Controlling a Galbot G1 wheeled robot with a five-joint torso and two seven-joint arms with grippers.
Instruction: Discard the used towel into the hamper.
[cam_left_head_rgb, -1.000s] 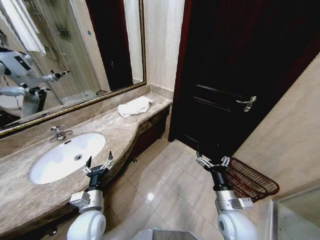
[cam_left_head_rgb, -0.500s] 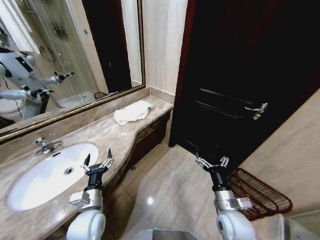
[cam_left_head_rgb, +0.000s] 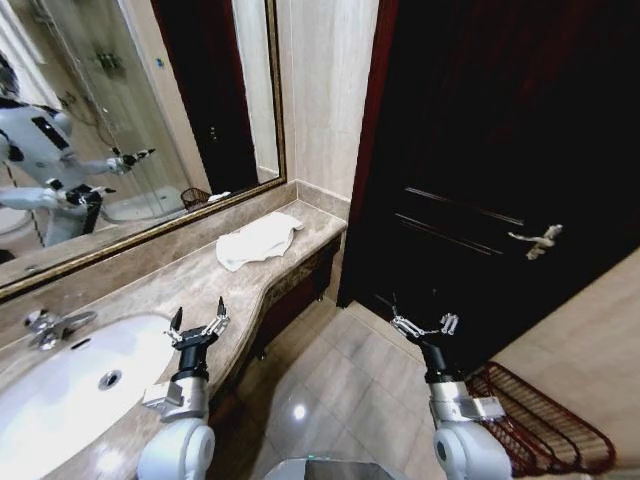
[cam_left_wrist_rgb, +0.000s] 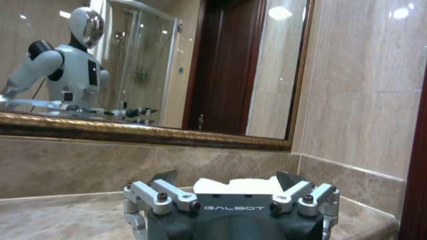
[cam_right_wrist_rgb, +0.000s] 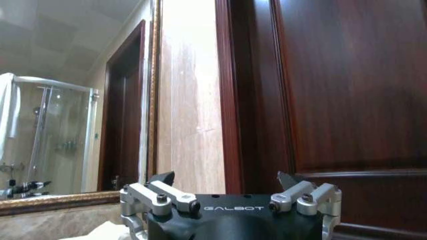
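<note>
We see the towel lying on the table, ahead of our left gripper, the nearer arm. Right gripper hovers above floor near hamper. Both fingers spread open, empty.

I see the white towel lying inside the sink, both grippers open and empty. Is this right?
Not quite. In the head view the towel lies on the countertop near its far end by the wall, away from the sink. The left gripper and right gripper are indeed open and empty.
</note>
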